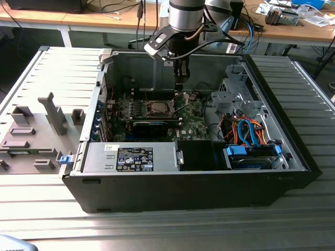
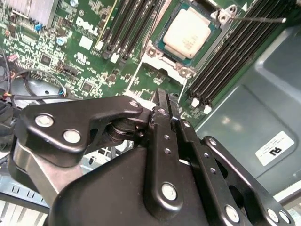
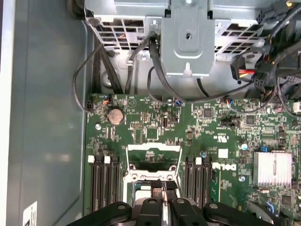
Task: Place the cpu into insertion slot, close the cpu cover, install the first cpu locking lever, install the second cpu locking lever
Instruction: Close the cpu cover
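- On the ribbed grey metal table [image 1: 31, 219] lies a black computer case [image 1: 183, 193], its open side facing up.
- Into the case from above reaches the silver-and-black robot arm [image 1: 186, 13].
- Across the case floor spreads the green motherboard [image 3: 141, 127], with long black memory slots [image 3: 104, 183] on either side of the socket.
- Above the board hangs the black gripper [image 2: 164, 96]. Its two fingers are nearly closed, most likely on something thin. In the second wrist view its tips sit near the socket's edge, apart from the chip.
- At the socket, the cpu cover [image 3: 154, 149], a thin silver metal frame with a square window, is swung open off the socket.
- Beside the cover sits the insertion slot [image 2: 162, 44], a square dark recess with a shiny metal rim.
- Inside that slot lies the cpu [image 2: 188, 32], a small flat square chip with a pale silvery metal top. It sits level and square, uncovered.
- From one socket corner a thin wire locking lever [image 2: 263, 19] sticks out, unlatched.
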Motion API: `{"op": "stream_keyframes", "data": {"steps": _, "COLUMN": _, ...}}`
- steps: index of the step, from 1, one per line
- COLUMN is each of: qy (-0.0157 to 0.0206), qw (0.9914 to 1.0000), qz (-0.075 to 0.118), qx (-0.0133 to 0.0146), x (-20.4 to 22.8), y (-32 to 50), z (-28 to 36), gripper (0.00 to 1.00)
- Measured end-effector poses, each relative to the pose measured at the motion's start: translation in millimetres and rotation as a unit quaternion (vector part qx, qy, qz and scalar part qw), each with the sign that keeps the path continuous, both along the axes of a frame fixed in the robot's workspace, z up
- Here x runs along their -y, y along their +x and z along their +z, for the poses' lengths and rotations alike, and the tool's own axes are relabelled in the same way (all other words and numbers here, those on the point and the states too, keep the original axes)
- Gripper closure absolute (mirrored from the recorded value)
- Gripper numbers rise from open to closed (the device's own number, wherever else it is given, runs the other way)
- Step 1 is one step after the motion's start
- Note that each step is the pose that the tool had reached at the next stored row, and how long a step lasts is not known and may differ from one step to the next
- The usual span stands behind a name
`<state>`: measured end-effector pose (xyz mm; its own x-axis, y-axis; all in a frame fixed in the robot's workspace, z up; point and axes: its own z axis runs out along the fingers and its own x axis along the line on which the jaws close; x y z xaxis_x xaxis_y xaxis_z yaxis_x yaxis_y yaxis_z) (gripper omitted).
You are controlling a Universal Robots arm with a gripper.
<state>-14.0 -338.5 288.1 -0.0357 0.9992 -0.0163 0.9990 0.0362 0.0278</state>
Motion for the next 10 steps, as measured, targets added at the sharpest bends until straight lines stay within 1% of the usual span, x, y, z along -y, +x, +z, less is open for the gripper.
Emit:
{"op": "stream_keyframes", "data": {"steps": 1, "qy": 0.0, "qw": 1.0, "qz": 0.0, "qx": 0.0, "x": 0.0, "y": 1.3, "z": 0.0, "gripper": 0.84}}
{"op": "stream_keyframes", "data": {"steps": 3, "qy": 0.0, "qw": 1.0, "qz": 0.0, "qx": 0.0, "x": 0.0, "y": 6.6, "z": 0.0, "gripper": 0.84}}
{"op": "stream_keyframes", "data": {"steps": 5, "qy": 0.0, "qw": 1.0, "qz": 0.0, "qx": -0.0001, "x": 0.0, "y": 9.6, "z": 0.0, "gripper": 0.84}}
{"op": "stream_keyframes", "data": {"steps": 6, "qy": 0.0, "qw": 1.0, "qz": 0.0, "qx": -0.0001, "x": 0.0, "y": 13.5, "z": 0.0, "gripper": 0.84}}
{"op": "stream_keyframes", "data": {"steps": 10, "qy": -0.0001, "qw": 1.0, "qz": 0.0, "qx": -0.0001, "x": 0.0, "y": 18.5, "z": 0.0, "gripper": 0.84}}
